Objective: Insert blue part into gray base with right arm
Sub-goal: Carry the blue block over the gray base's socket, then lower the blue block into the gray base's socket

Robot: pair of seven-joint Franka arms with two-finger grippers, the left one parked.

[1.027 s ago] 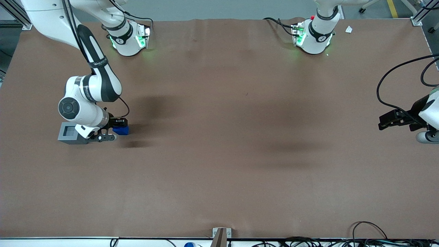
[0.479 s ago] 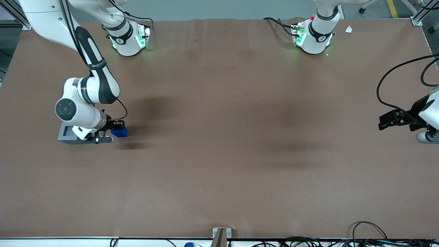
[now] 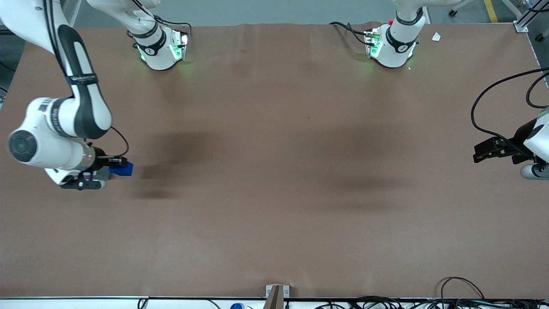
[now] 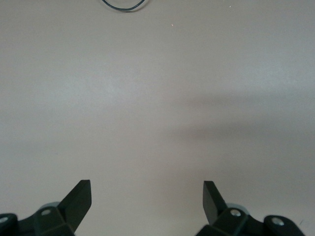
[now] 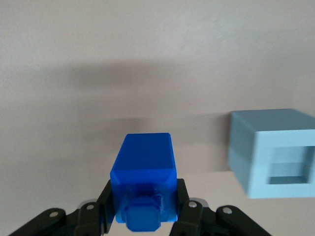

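Observation:
My right arm's gripper (image 3: 118,165) is shut on the blue part (image 3: 122,169) and holds it off the table. In the right wrist view the blue part (image 5: 144,173) sits between the black fingers (image 5: 104,199) with its stub pointing at the camera. The gray base (image 5: 273,158) stands on the table with its square socket (image 5: 290,167) open, apart from the blue part and lower than it. In the front view my wrist covers most of the gray base; only a gray sliver (image 3: 102,173) shows beside the blue part.
The brown table mat (image 3: 274,206) spreads wide toward the parked arm's end. Both arm bases (image 3: 161,47) stand at the table edge farthest from the front camera. Cables (image 3: 463,296) lie along the nearest edge.
My right arm has risen and swung toward the working arm's end of the table, carrying the blue part with it. My wrist now covers the gray base in the front view.

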